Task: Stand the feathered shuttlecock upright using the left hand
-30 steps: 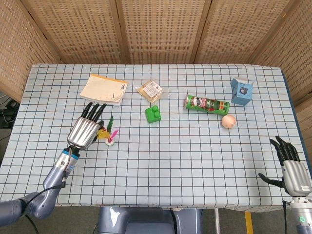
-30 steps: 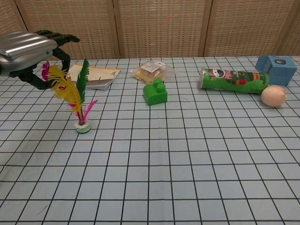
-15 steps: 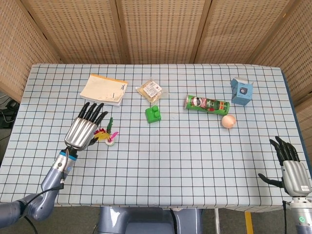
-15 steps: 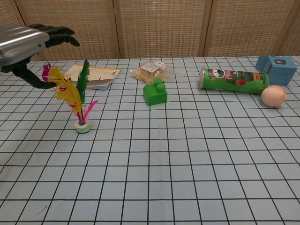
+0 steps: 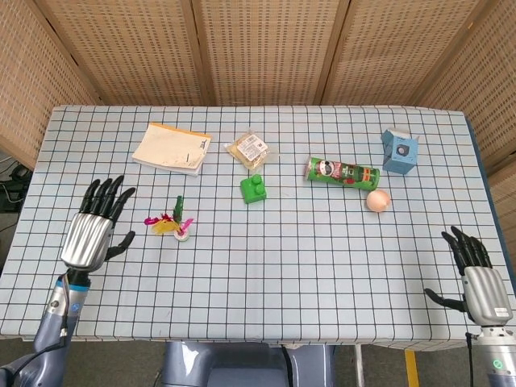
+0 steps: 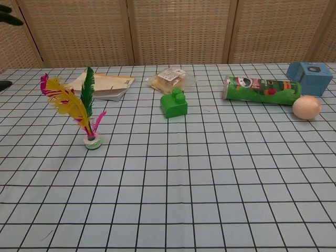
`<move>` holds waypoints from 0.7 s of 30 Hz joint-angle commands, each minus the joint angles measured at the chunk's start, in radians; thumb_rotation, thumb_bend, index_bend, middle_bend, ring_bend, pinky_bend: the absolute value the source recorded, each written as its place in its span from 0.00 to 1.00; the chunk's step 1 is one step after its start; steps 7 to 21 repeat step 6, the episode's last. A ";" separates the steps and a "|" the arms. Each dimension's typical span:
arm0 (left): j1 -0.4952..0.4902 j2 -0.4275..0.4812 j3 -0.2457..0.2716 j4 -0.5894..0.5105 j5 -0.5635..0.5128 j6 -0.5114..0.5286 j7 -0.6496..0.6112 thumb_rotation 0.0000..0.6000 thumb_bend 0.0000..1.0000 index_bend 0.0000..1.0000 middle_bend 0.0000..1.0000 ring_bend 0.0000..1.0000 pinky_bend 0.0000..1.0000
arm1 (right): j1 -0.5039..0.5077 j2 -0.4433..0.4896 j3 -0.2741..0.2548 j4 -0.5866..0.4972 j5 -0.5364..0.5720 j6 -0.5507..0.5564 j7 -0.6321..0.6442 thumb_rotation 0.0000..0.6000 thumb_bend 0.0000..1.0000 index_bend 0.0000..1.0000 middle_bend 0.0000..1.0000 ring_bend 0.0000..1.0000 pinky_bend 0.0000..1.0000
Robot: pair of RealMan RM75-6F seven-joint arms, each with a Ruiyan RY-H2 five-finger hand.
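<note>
A table covered in a pale blue cloth with a dark grid stands in front of woven wicker screens. Near its left side, a feathered shuttlecock with yellow, green and pink plumes stands upright on its small round white-and-green base, the feathers fanning upward and leaning slightly left. The robot's left hand, silver-backed with black fingers, hovers to the left of the shuttlecock, well apart from it, fingers spread and holding nothing; in the chest view only dark fingertips show at the far left edge. The right hand hovers above the table's near right corner, fingers also spread and empty. Behind the shuttlecock lies a thin cream notebook with an orange spine. To its right sits a clear-wrapped packet of biscuits, and just in front of that a bright green plastic building brick. Further right, a green cylindrical crisp can lies on its side, with a pale orange egg-shaped ball near its right end and a small blue cardboard box behind.
</note>
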 commanded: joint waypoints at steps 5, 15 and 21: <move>0.158 -0.034 0.091 0.115 0.053 0.126 -0.070 1.00 0.29 0.10 0.00 0.00 0.00 | 0.003 -0.011 -0.009 -0.008 -0.018 0.004 -0.056 1.00 0.06 0.05 0.00 0.00 0.00; 0.171 -0.035 0.100 0.122 0.054 0.129 -0.072 1.00 0.29 0.09 0.00 0.00 0.00 | 0.003 -0.013 -0.009 -0.009 -0.018 0.004 -0.062 1.00 0.06 0.05 0.00 0.00 0.00; 0.171 -0.035 0.100 0.122 0.054 0.129 -0.072 1.00 0.29 0.09 0.00 0.00 0.00 | 0.003 -0.013 -0.009 -0.009 -0.018 0.004 -0.062 1.00 0.06 0.05 0.00 0.00 0.00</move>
